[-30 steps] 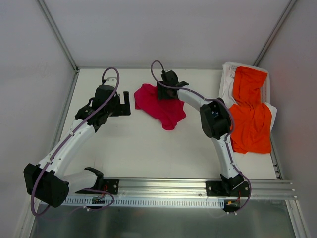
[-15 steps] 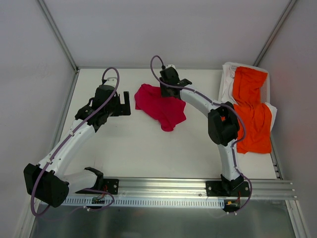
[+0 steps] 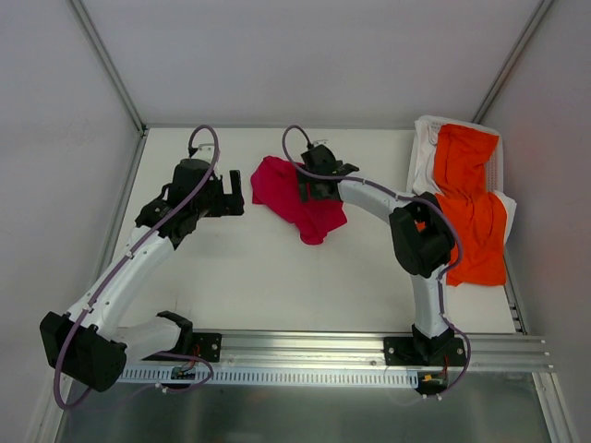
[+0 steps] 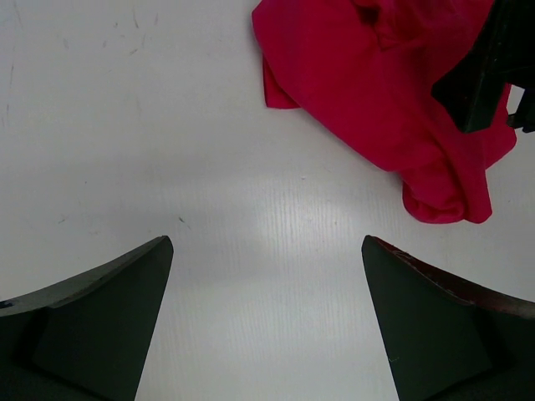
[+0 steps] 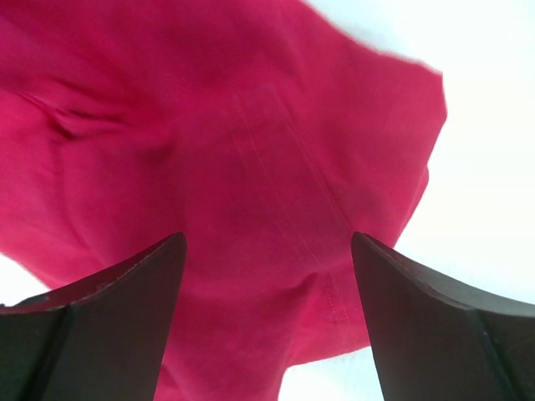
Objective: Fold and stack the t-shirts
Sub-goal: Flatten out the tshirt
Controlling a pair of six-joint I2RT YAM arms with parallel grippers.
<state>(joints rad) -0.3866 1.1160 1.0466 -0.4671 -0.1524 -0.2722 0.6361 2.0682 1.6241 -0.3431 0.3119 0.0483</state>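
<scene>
At the far middle of the table [image 3: 268, 277], the crimson t-shirt [image 3: 294, 198] lies crumpled; the orange t-shirt [image 3: 466, 217] waits bunched at the right edge. My right hand [image 5: 266, 246] hovers spread over crimson cloth, gripping nothing; my left hand [image 4: 266, 246] hangs released beside it. I judge spreading comes first: each hand must pinch an edge

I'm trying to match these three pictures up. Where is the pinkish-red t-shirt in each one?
Top external: the crimson t-shirt lies on the table, middle toward the far edge, partly under the right gripper.
Left wrist: t-shirt at upper right.
Right wrist: t-shirt fills most of the picture.
Shared landmark: the right gripper, the black shape at the left wrist view's upper right.
</scene>
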